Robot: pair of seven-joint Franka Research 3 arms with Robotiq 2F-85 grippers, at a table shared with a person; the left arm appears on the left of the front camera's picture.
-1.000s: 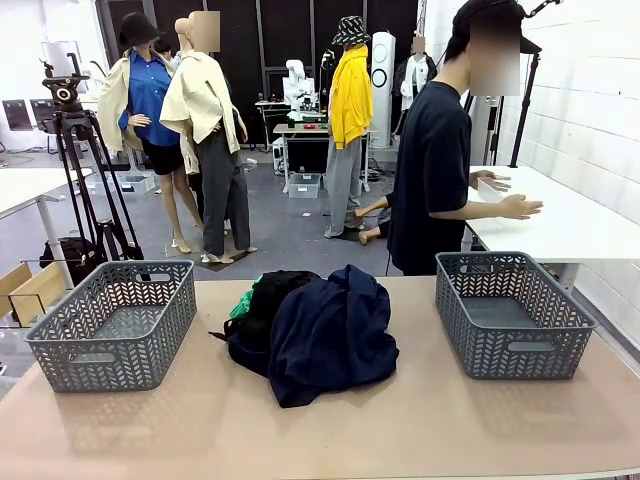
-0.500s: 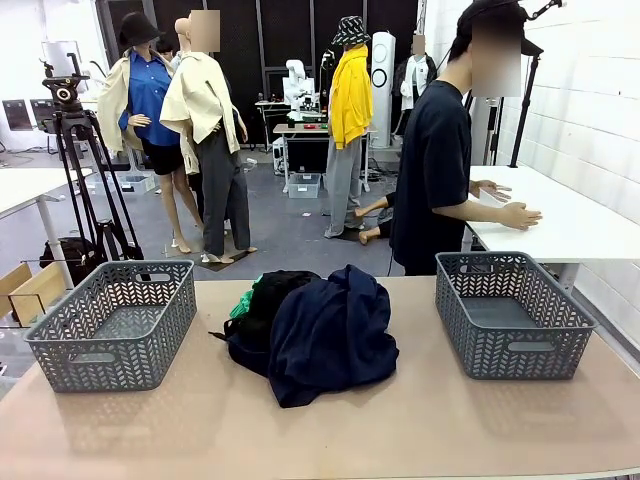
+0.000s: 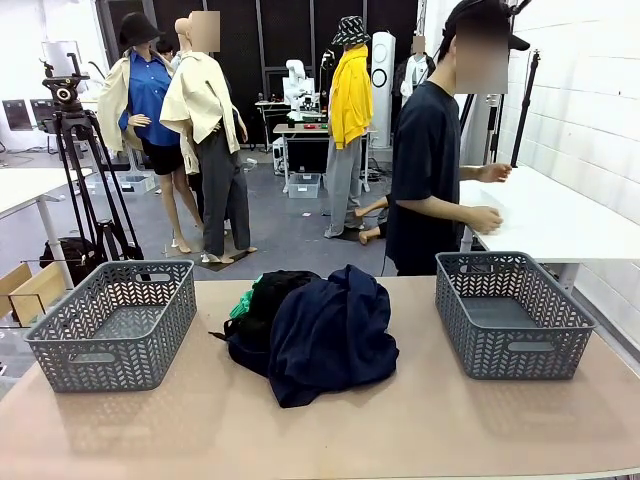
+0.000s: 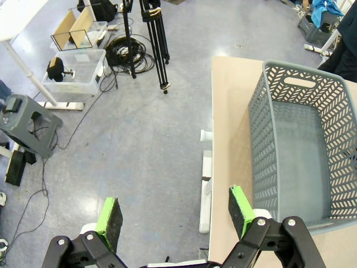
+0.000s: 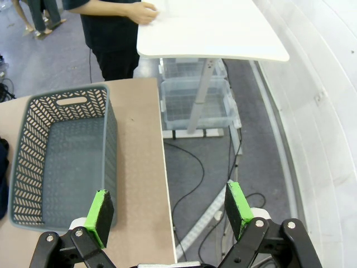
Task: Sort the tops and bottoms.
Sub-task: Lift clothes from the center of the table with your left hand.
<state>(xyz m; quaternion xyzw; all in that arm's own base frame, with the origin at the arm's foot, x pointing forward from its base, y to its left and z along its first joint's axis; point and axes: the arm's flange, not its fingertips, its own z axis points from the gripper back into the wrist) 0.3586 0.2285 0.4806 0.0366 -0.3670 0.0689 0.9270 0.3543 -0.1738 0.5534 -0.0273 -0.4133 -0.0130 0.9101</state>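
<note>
While both arms hung high over the ends of the pale brown worktop (image 3: 320, 430), nothing was in either one's grasp. The left gripper (image 4: 174, 213) had its green-padded jaws spread wide and empty, over the floor just off the worktop's left edge. The right gripper (image 5: 168, 209) was likewise released, straddling the right edge.

In the middle of the worktop, somewhat nearer its far edge, lay the unsorted heap. A large dark navy cloth garment (image 3: 330, 335) was draped over the front. A crumpled black garment (image 3: 275, 292) sat behind it to the left, and a scrap of bright green cloth (image 3: 242, 300) peeped out at the heap's left side. The grey plastic lattice basket at the left end (image 3: 150, 340) and its twin at the right end (image 3: 490, 345) both stood empty.

Beyond the far edge, a person in a black T-shirt (image 3: 425, 170) was turned aside, hands on a separate white table (image 3: 560, 215).

Sorting appeared not yet begun. The next move probably called for one arm to come in to the heap, pinch a fold of the top navy garment and lift it clear. The layers lay tangled and might drag along.
</note>
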